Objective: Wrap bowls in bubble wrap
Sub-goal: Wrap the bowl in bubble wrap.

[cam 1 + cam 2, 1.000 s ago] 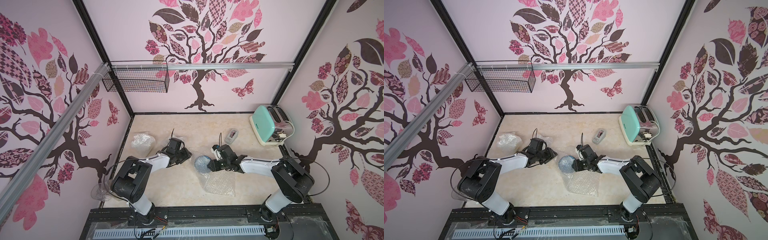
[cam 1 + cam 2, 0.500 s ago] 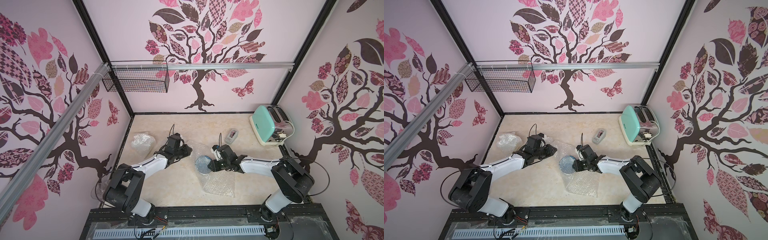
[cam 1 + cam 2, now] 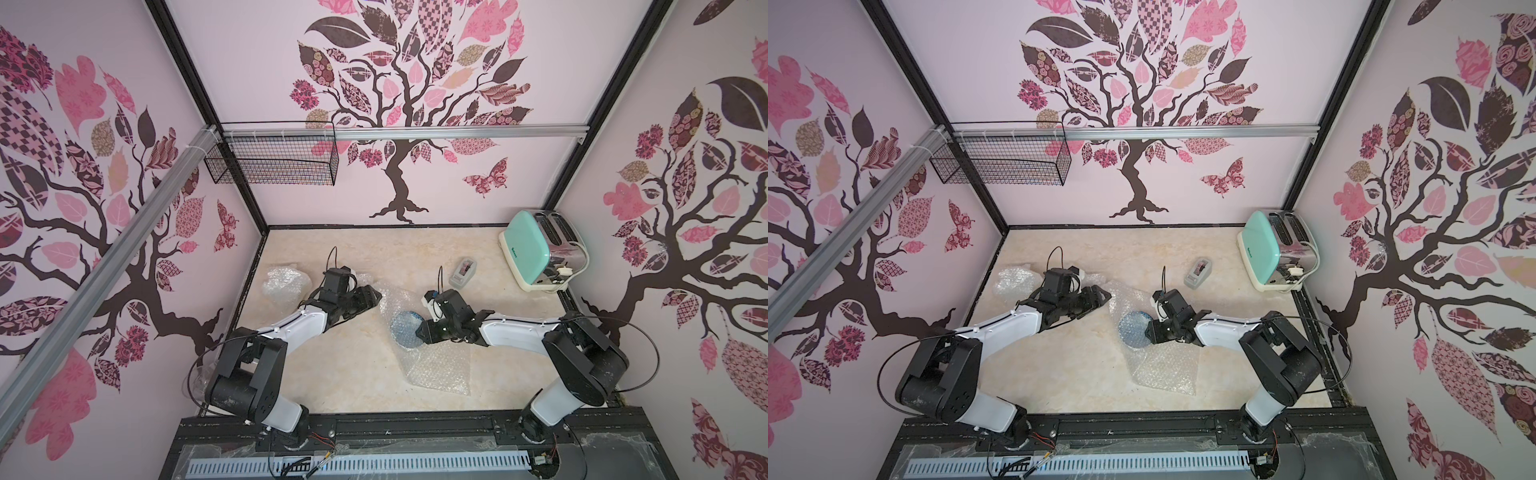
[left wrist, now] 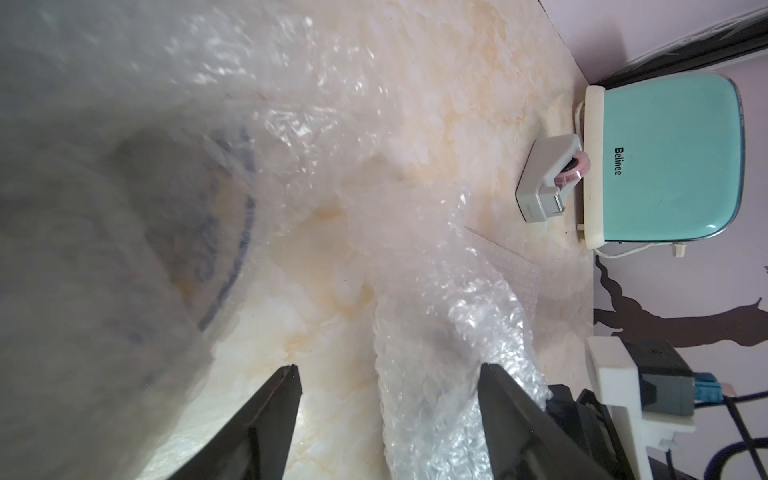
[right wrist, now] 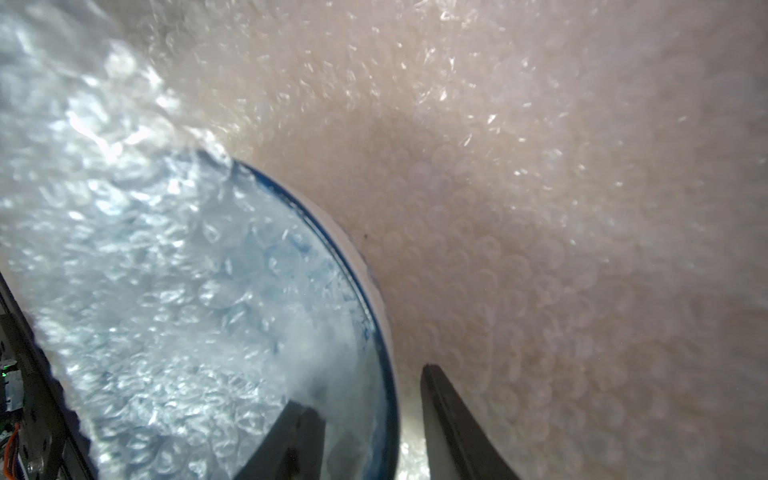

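On the marbled counter [image 3: 353, 374] between tree-papered walls [image 3: 436, 178], the left tool [image 3: 376, 297] is held wide, while a bowl [image 3: 404, 328] on bubble wrap [image 3: 440, 368] is straddled at its rim by the right tool [image 3: 420, 332], grip unclear.

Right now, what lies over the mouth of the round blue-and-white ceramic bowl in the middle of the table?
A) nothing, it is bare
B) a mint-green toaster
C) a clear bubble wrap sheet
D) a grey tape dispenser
C: in the right wrist view the clear bubble wrap sheet drapes across the round blue-and-white ceramic bowl, whose blue inside shows only through the bubbles.
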Controlling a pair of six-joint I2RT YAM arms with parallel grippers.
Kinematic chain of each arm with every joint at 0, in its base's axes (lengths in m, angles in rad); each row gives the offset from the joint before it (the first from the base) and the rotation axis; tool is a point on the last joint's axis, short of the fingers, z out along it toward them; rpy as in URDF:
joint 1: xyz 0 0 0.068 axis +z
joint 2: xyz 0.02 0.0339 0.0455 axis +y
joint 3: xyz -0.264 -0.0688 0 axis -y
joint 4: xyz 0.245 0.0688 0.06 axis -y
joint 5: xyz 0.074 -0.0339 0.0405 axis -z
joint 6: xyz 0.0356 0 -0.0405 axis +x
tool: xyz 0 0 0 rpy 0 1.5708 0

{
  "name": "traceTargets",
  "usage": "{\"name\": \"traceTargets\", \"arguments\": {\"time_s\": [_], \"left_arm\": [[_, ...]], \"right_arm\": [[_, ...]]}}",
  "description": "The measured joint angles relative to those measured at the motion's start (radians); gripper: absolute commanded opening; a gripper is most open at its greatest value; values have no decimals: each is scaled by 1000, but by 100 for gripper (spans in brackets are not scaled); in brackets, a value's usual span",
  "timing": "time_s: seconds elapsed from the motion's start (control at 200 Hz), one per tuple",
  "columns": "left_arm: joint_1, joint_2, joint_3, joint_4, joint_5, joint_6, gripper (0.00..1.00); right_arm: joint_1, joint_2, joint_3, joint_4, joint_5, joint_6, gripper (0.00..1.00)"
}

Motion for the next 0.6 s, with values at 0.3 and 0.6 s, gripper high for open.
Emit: {"name": "traceTargets", "arguments": {"time_s": [0.3,0.6], "left_arm": [[-2,137,137,33,34,-8,50],[-1,188,163,86,72,28,16]], "right_arm": [[0,0,1,-5,-2,0,41],[0,2,15,-14,-9,0,38]]}}
